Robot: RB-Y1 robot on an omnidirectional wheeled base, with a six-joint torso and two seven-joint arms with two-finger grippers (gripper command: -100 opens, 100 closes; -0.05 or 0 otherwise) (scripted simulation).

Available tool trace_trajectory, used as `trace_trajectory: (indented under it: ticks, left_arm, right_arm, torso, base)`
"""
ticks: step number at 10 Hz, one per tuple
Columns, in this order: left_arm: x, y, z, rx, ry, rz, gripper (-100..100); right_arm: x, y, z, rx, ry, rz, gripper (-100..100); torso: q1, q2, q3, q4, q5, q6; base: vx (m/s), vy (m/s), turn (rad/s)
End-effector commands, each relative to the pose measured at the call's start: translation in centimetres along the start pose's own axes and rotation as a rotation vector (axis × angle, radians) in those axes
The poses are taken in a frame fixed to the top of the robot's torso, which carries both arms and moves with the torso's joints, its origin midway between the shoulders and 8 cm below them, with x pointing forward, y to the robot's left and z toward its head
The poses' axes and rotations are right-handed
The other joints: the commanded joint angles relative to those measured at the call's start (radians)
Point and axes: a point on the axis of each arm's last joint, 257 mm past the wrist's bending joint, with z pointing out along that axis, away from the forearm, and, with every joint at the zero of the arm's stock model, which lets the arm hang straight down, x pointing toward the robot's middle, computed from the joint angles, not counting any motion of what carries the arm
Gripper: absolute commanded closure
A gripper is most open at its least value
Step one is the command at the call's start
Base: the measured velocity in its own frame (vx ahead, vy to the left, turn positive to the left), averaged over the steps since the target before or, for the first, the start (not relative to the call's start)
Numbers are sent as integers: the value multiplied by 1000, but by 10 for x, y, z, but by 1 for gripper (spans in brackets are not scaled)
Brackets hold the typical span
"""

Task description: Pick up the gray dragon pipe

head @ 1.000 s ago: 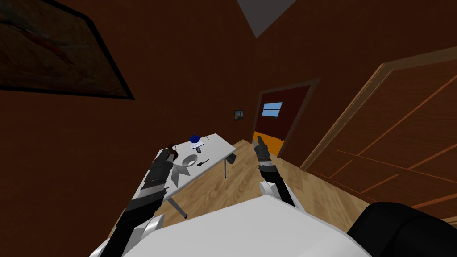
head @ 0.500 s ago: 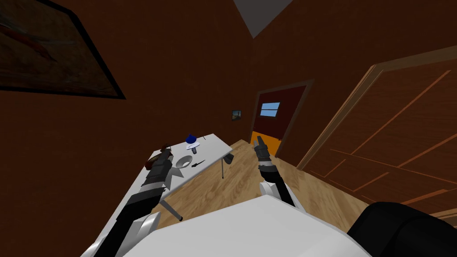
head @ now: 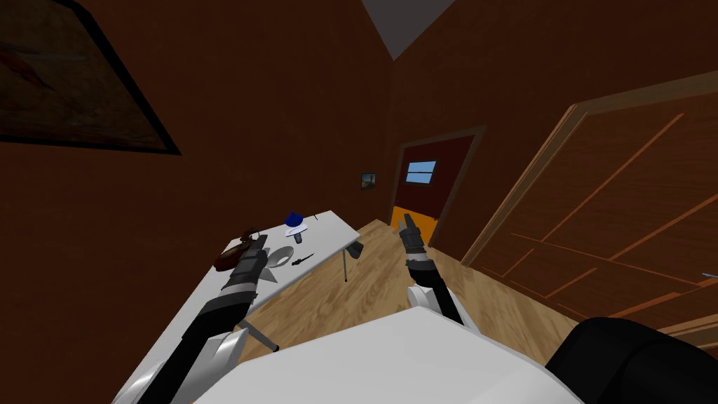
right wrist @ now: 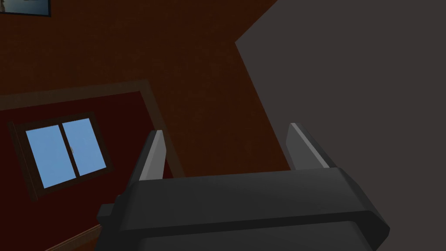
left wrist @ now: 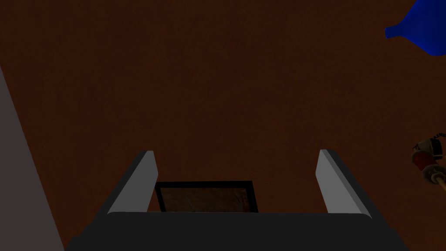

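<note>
Fingers of the left gripper stand wide apart, holding nothing and touching nothing, with dark brown wall beyond them. In the head view the left gripper hangs over the wall side of the white table, just beside a white bowl. Whether its tips are clear of the tabletop I cannot tell. The right gripper is likewise spread and empty. The head view shows it raised over the wooden floor, well apart from the table.

The gray dragon pipe lies flat on the table, a small dark sliver just beside the bowl on the side away from the left gripper, near the table's floor-side edge. It is too small to show its shape and reads nearly black.

Past the bowl a blue object sits on something white, with a small dark thing next to it. In the left wrist view that blue object is cut off at the picture's corner. A dark red-brown thing lies on the table by the wall, partly hidden behind the left forearm, and I cannot tell what it is. A small red and tan item is cut by the wrist view's edge. A grey shape hangs at the table's far corner, unclear. The left arm covers the table's near end.
</note>
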Motion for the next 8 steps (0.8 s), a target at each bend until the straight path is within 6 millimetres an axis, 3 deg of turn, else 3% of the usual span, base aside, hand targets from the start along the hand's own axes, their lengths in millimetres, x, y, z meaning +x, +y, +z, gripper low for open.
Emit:
trace_trajectory:
  ticks: [1,8]
  left_arm:
    - [-4,12,3,-44,1,4,-100]
    - [-23,61,12,-216,-6,13,-100]
  right_arm:
    - [0,0,0,0,0,0,0]
    - [0,0,0,0,0,0,0]
  torso:
    - [0,0,0,0,0,0]
    - [3,0,0,0,1,0]
  base:
    - [7,-70,-21]
    - [9,-72,-26]
